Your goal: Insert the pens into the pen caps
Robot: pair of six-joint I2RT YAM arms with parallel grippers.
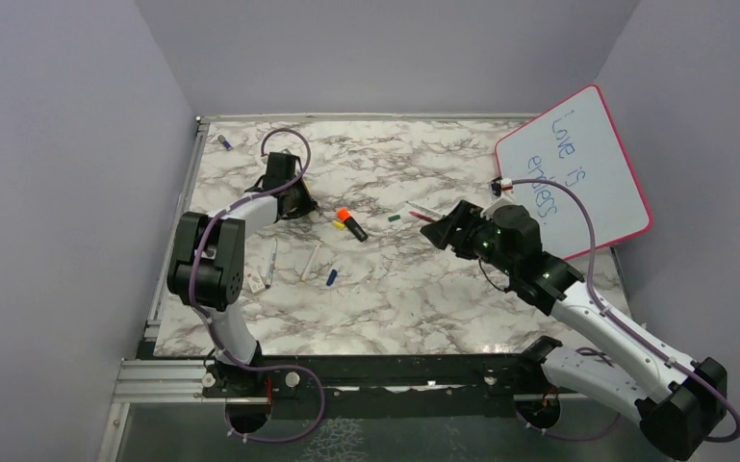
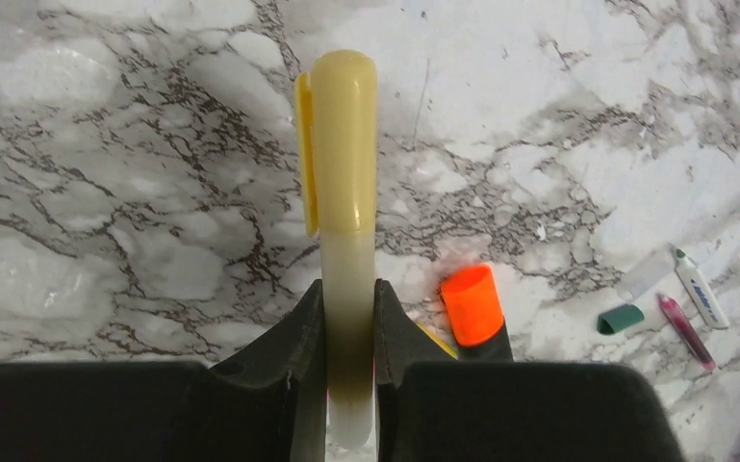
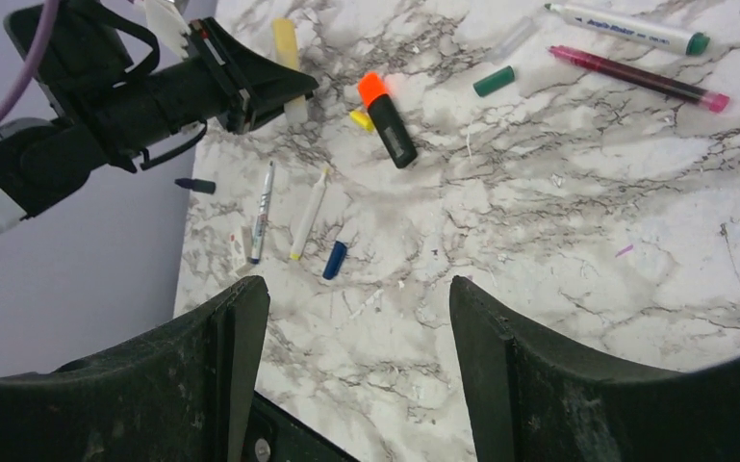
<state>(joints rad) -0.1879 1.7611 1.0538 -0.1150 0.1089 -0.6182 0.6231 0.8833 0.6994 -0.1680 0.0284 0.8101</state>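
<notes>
My left gripper [image 2: 349,298] is shut on a pale pen [image 2: 346,192] whose far end carries a yellow clipped cap; it hangs low over the marble near the back left [image 1: 298,204]. My right gripper [image 3: 358,289] stands open and empty above the table's middle right [image 1: 443,229]. On the table lie a green cap [image 3: 494,81], a dark red pen [image 3: 640,78], a white pen with a green end [image 3: 625,27], a blue cap [image 3: 335,260], a small yellow cap [image 3: 361,120], a yellow-tipped pen [image 3: 309,213] and a blue-tipped pen [image 3: 261,212].
A black highlighter with an orange end [image 1: 351,224] lies just right of the left gripper. The pink-framed whiteboard [image 1: 573,173] leans at the back right. A small dark blue cap [image 1: 223,141] sits in the far left corner. Grey walls close in both sides.
</notes>
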